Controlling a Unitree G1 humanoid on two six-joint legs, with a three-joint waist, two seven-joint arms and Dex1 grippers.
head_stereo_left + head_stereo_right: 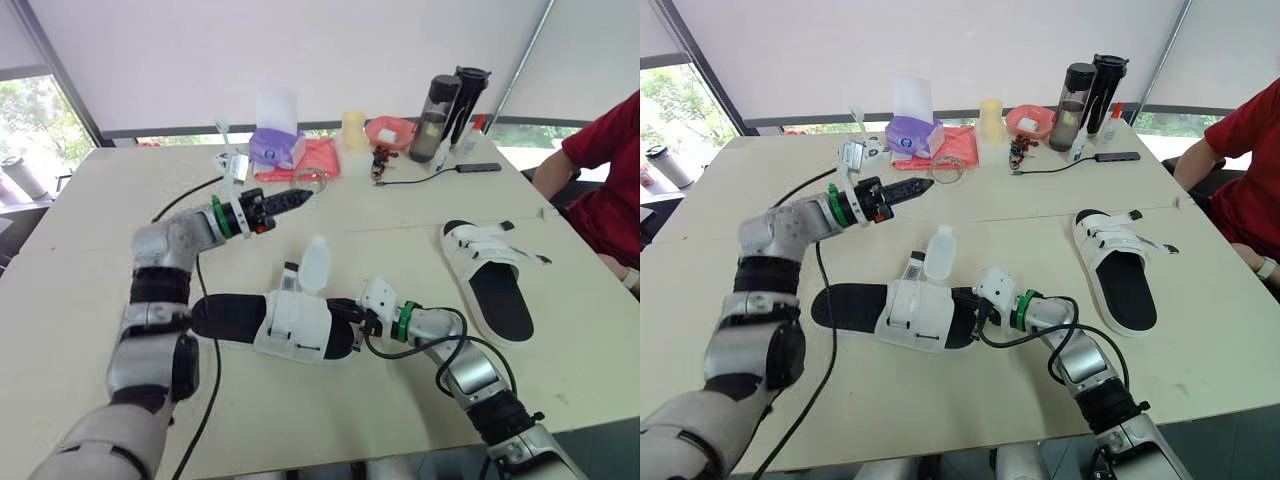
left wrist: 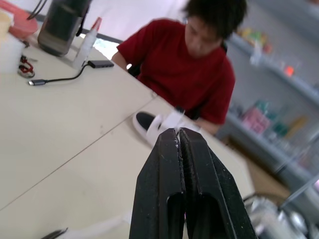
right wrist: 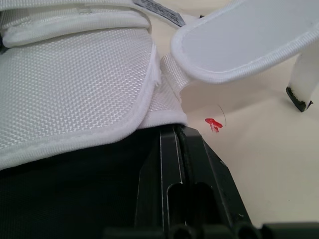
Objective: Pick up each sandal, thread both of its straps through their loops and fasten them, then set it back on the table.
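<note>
White-strapped and black-soled, the near sandal (image 1: 285, 325) lies flat on the table (image 1: 80, 290), close to its front edge, with one strap (image 1: 314, 265) sticking up loose. The right gripper (image 1: 345, 312) rests at one end of the sandal, fingers together, tips against the edge of the white upper. The left gripper (image 1: 297, 198) hangs above the table, fingers closed on nothing. A second sandal (image 1: 495, 282) lies well apart to the right, near a person in a red shirt (image 1: 605, 180).

Black-soled sandal (image 1: 275, 325) has white woven straps (image 3: 75, 84).
</note>
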